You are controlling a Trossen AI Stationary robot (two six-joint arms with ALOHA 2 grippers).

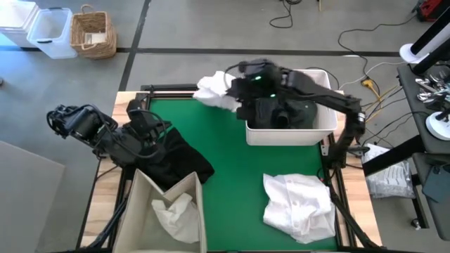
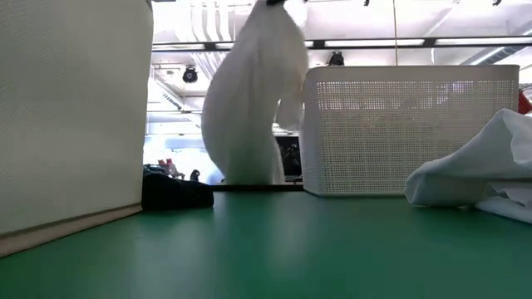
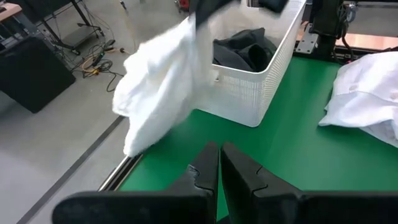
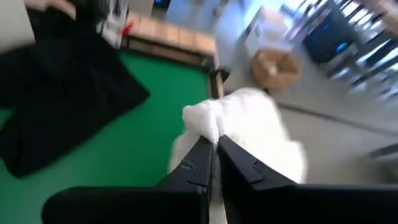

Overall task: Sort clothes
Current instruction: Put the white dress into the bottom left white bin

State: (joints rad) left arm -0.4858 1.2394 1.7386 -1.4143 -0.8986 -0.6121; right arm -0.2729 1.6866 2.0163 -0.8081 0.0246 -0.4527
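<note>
Two dark robot arms work over the green-topped desk. The right claw is pinched shut on a crumpled white fabric garment, which hangs lifted at the upper centre of the high view, just left of the white perforated plastic basket. In the low view that same white garment dangles from the top of the frame down to about the desk surface, left of the basket. In the left wrist view it drapes at the upper left beside the basket's wall.

Inside the basket lie dark fabric clothes, also seen through the basket's open top in the left wrist view.

The left claw has its fingers closed together with nothing between them; its arm sits at the left middle of the high view, over a spread black fabric garment lying on the desk. The right wrist view shows this black cloth at its upper left.

A second rumpled white fabric garment lies on the desk at the lower right of the high view. Another white piece of cloth sits inside the beige fabric bin at the lower left.
</note>
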